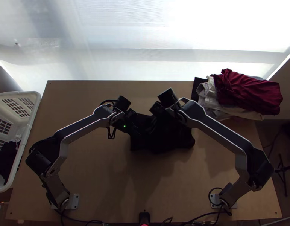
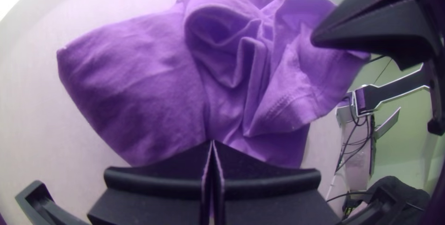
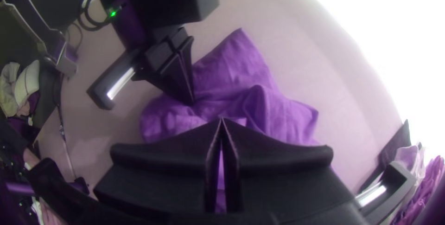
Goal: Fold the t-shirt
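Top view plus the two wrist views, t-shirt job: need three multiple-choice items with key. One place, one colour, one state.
1. Where is the white basket in the top view?
A) Beyond the table's far edge
B) At the table's left side
C) Between the arm bases

2. What colour is the top garment on the clothes pile?
A) Dark red
B) Yellow
C) Green

3. How does the t-shirt lie?
A) Spread flat
B) In a neat square
C) Rumpled, with loose folds

Key:
1 B: the basket stands along the left edge of the top view, beside the table.
2 A: dark red cloth lies over the paler pieces at the far right corner.
3 C: the left wrist view shows raised folds and curled cloth across its middle.
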You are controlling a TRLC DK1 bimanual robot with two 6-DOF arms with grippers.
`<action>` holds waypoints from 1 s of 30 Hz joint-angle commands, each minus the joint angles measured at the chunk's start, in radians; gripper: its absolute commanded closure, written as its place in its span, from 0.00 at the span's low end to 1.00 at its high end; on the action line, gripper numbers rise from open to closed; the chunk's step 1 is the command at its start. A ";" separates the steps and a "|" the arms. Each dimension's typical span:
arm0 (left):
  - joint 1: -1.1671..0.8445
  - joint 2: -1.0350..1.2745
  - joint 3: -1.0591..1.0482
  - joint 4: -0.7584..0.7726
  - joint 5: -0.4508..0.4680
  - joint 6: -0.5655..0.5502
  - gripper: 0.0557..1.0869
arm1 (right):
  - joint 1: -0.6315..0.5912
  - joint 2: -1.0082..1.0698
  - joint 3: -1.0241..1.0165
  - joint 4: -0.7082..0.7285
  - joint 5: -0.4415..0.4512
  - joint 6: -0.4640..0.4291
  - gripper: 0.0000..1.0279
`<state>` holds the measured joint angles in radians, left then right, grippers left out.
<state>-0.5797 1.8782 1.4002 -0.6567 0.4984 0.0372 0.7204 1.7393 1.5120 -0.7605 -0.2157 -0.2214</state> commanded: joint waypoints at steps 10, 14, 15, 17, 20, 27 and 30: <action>0.006 0.006 -0.066 0.043 -0.100 0.021 0.96 | -0.001 0.124 -0.325 0.274 -0.014 -0.039 0.97; 0.004 0.012 -0.067 0.043 -0.118 0.038 0.96 | -0.104 0.129 -0.372 0.285 -0.011 -0.082 0.97; 0.004 0.013 -0.067 0.043 -0.127 0.041 0.96 | -0.139 0.112 -0.392 0.279 -0.011 -0.090 0.97; 0.003 0.015 -0.066 0.043 -0.136 0.044 0.96 | -0.222 0.046 -0.452 0.267 -0.011 -0.121 0.97; -0.002 0.019 -0.064 0.045 -0.141 0.052 0.96 | -0.366 -0.092 -0.562 0.250 -0.011 -0.184 0.97; -0.020 0.044 -0.026 0.043 -0.147 0.056 0.96 | -0.601 -0.408 -0.633 0.061 -0.014 -0.285 0.97; -0.023 0.047 0.031 0.040 -0.146 0.046 0.96 | -0.486 -0.423 -0.633 0.064 -0.013 -0.243 0.97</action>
<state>-0.5903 1.9118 1.3613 -0.6140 0.3553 0.0906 0.2432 1.4712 0.9260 -0.6334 -0.2176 -0.4629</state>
